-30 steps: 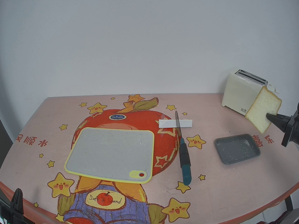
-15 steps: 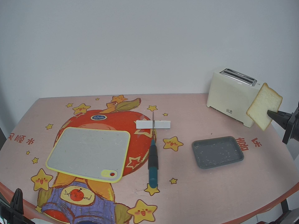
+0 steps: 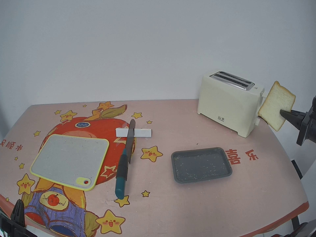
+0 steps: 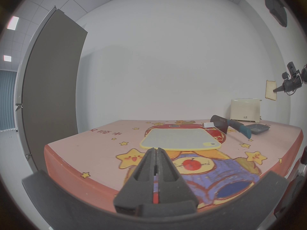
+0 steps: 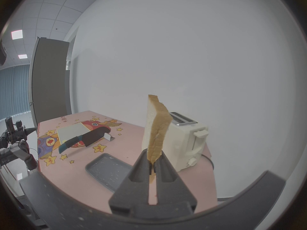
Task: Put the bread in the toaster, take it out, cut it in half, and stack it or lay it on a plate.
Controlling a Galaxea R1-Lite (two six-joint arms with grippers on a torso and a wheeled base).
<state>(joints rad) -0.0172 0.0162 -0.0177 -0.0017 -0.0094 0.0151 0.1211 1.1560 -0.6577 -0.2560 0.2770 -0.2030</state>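
Head view: the camera has swung right, bringing the toaster (image 3: 227, 104) nearer the centre, while the right gripper (image 3: 282, 112) still pinches the bread (image 3: 277, 104) in the air just beside it. Left wrist view: the left gripper (image 4: 156, 151) is closed on nothing, far from the bread. Right wrist view: the bread stands up between the clamped fingers (image 5: 137, 178).

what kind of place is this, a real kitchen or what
Probably a test room staged as a kitchen, not a home: bare wall, office ceiling tiles, and a cartoon-print table holding a toaster, board and knife.
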